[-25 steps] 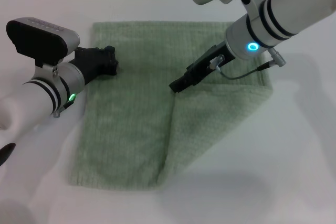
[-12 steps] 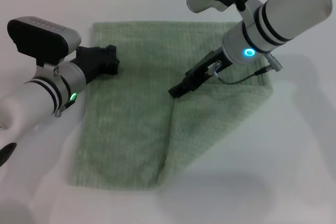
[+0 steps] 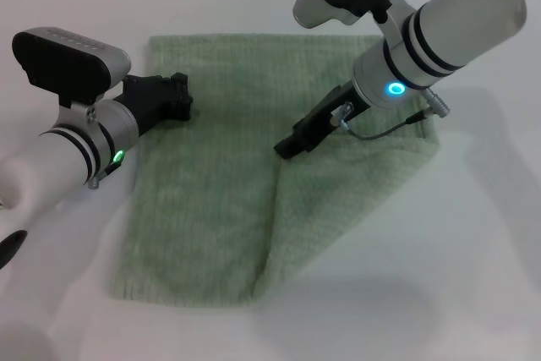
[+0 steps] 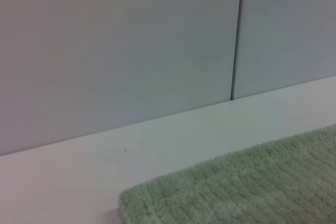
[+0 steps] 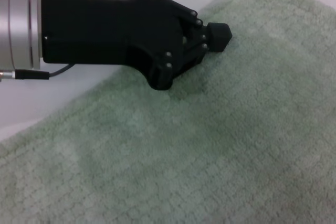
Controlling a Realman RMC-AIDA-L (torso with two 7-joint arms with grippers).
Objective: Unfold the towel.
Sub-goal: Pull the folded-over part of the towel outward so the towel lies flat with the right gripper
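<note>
The pale green towel [image 3: 211,200] lies flat on the white table, its right part folded over as an upper layer [image 3: 355,183]. My right gripper [image 3: 286,149] reaches down from the right. Its slim black fingers are still open, with the tip on the corner of that folded layer. My left gripper [image 3: 179,99] rests at the towel's left edge near the far corner. In the right wrist view the left gripper [image 5: 219,34] shows its fingers closed to a point just over the towel [image 5: 210,145]. The left wrist view shows a towel corner [image 4: 236,187], the table and the wall.
The white table [image 3: 473,276] stretches around the towel on all sides. A grey wall with a vertical seam [image 4: 236,35] stands behind the table's far edge. A thin cable [image 3: 380,130] hangs from my right wrist above the towel.
My right arm has swung slightly left and its gripper tip has dropped a little toward the fold corner. The towel and my left arm have not visibly moved.
</note>
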